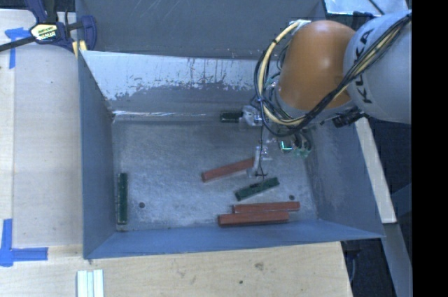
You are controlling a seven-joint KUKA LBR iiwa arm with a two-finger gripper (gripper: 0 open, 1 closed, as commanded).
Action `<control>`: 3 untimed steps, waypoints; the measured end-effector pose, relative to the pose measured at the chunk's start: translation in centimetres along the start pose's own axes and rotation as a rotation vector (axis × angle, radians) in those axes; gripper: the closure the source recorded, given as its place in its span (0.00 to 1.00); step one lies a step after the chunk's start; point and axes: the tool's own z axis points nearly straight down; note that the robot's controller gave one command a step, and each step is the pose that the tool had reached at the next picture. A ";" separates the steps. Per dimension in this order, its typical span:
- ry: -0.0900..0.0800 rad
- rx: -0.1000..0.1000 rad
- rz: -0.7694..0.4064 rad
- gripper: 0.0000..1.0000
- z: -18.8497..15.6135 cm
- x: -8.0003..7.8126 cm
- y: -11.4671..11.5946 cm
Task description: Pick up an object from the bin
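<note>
My gripper point(261, 166) hangs below the arm's wrist in the right half of the bin. Its tip is just over the right end of a reddish-brown flat stick point(227, 170) that lies slanted on the bin floor. Just below the tip lies a short dark green stick point(257, 186), also slanted. Two longer brown sticks point(266, 206) point(253, 218) rest side by side near the front wall, below the green one. Nothing can be seen held in the gripper.
Another dark green stick point(122, 198) lies upright along the left wall at the front left corner. A small black piece point(230, 118) sits near the back wall, left of the wrist. The arm and its orange cover hide the bin's back right corner.
</note>
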 end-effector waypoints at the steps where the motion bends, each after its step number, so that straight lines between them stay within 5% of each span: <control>1: -0.008 0.000 0.000 0.00 -0.4 -0.2 0.0; 2: -0.007 0.000 -0.063 1.00 6.9 1.4 -1.1; 3: -0.007 0.000 -0.063 1.00 6.9 1.4 -1.1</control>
